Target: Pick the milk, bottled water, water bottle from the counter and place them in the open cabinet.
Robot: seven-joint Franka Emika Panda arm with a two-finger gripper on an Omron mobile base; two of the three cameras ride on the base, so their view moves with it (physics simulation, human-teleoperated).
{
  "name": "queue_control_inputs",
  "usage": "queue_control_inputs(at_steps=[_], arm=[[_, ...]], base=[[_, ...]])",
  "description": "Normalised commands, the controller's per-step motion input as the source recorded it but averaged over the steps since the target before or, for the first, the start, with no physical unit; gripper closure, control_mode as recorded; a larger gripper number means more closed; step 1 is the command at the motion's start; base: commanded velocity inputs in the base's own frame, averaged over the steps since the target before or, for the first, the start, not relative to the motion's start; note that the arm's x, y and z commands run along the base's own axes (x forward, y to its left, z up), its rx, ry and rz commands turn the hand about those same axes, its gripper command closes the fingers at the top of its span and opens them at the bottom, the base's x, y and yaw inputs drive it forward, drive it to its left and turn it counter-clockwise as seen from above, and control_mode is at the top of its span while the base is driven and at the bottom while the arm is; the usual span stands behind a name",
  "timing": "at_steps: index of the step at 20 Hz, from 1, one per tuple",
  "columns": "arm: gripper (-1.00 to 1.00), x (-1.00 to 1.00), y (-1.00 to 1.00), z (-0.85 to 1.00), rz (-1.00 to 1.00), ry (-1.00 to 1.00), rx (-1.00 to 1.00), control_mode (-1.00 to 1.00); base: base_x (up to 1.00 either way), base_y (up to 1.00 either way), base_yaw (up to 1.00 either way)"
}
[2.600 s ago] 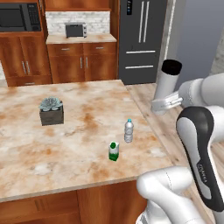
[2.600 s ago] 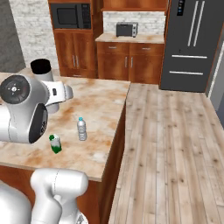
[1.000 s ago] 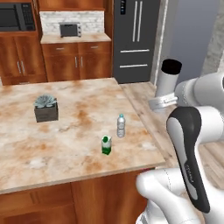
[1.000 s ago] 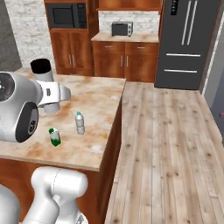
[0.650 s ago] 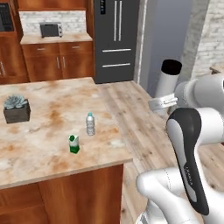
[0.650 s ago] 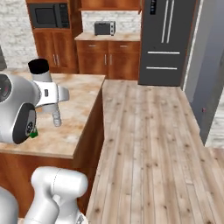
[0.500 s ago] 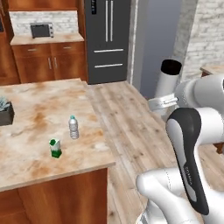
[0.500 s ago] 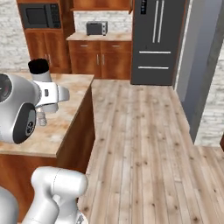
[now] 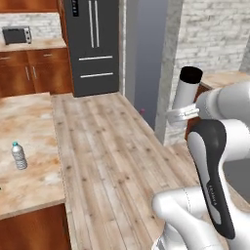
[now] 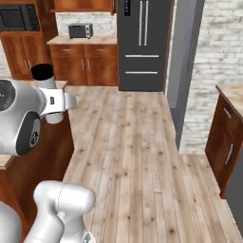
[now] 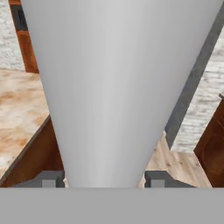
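The water bottle (image 9: 187, 93), a slim silver cylinder with a black cap, is held upright in the air off the counter, with my gripper (image 9: 182, 113) shut on its lower body. The same bottle (image 10: 47, 92) is held up in my gripper in the right base view. In the hand view its silver body (image 11: 118, 87) rises between my two fingertips (image 11: 43, 179). The bottled water (image 9: 18, 155) stands on the beige marble counter (image 9: 29, 183) at the far left. The milk and the open cabinet are out of view.
A dark fridge (image 9: 93, 44) stands at the back beside low wooden cupboards carrying a toaster oven (image 10: 79, 31). A grey wall end (image 9: 146, 63) and white brick wall (image 9: 212, 44) rise ahead. A low wooden cabinet (image 10: 228, 137) is at right. Plank floor (image 10: 137, 156) stretches between.
The whole picture has swung: the base has turned, so the island and its bottles have slid off to the left. The grip on the water bottle is unchanged.
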Motion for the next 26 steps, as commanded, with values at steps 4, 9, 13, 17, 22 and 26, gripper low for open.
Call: queue_control_inputs(at_steps=[4, 9, 13, 17, 22, 26], arm=[[1.00, 0.00, 0.00, 0.00, 0.00, 0.00, 0.00, 1.00], [1.00, 0.00, 0.00, 0.00, 0.00, 0.00, 0.00, 1.00], [1.00, 0.00, 0.00, 0.00, 0.00, 0.00, 0.00, 1.00], [1.00, 0.00, 0.00, 0.00, 0.00, 0.00, 0.00, 1.00], [1.00, 0.00, 0.00, 0.00, 0.00, 0.00, 0.00, 1.00], [1.00, 0.00, 0.00, 0.00, 0.00, 0.00, 0.00, 1.00]], base=[[0.54, -0.30, -0.11], [0.98, -0.02, -0.05], [1.00, 0.00, -0.01], [1.00, 0.00, 0.00], [1.00, 0.00, 0.00], [1.00, 0.00, 0.00]])
